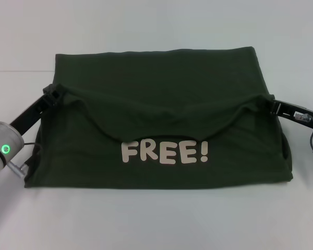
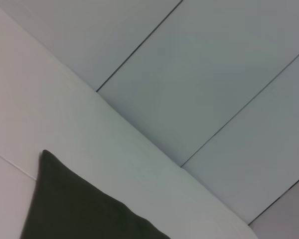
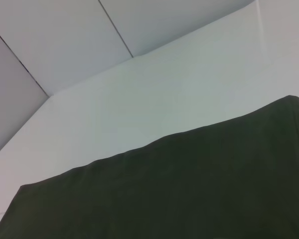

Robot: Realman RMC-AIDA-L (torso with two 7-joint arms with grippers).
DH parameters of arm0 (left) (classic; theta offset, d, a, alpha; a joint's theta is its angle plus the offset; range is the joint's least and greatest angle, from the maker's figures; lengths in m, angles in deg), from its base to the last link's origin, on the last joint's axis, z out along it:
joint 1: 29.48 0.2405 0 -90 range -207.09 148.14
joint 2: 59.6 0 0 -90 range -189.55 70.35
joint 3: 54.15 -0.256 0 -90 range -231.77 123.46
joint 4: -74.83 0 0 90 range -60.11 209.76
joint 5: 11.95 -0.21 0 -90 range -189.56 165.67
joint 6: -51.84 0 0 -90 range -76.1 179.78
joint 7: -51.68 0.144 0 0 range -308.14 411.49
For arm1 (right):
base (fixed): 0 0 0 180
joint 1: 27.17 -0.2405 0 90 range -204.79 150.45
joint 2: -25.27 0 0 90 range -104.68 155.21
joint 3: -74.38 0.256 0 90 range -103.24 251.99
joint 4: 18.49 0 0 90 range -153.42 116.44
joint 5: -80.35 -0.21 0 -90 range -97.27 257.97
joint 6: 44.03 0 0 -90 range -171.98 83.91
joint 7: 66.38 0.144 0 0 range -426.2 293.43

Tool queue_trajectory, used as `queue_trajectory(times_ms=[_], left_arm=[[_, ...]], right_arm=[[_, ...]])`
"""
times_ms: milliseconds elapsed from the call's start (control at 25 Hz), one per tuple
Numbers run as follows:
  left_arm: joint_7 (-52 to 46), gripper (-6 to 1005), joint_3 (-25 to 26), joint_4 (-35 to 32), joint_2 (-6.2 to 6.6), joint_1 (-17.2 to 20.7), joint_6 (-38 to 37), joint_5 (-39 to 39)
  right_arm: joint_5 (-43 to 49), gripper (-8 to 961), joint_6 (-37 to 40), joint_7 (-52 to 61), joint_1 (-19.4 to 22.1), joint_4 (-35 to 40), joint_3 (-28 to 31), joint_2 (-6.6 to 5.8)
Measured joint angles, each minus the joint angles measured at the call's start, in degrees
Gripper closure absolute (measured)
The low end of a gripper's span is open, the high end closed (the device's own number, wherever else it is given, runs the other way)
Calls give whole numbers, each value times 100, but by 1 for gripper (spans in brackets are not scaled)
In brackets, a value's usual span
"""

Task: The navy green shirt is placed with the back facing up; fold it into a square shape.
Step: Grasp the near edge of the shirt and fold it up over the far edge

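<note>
While each tool pinches, apparently, one end of a raised fold, left tool (image 1: 53, 94) near the bench's left edge and right tool (image 1: 272, 107) near its right, the navy green shirt (image 1: 161, 120) lies mid-bench (image 1: 156, 224), lettering showing. Soft, limp cloth sags between grips; hold edges. No containers present.

The navy green shirt (image 1: 161, 104) in the middle of the frame is soft matt cloth with loose folds, and its pale letters look flat and smooth, like a print. The counter (image 1: 156, 224) under it is a smooth white surface with a weak sheen. At lower left, the arm has a silver metal-looking part, while the left gripper (image 1: 55, 94) and the right gripper (image 1: 274, 107) look like matt black plastic.
</note>
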Motion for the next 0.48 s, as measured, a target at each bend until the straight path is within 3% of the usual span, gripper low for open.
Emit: queue_trajectory(times_ms=[400, 480], left_arm=[[869, 932, 36, 405, -15, 9, 90, 732], [869, 852, 37, 415, -14, 12, 129, 744]], right_arm=[[0, 777, -54, -40, 0, -9, -23, 6], [0, 758, -56, -41, 0, -9, -38, 2]])
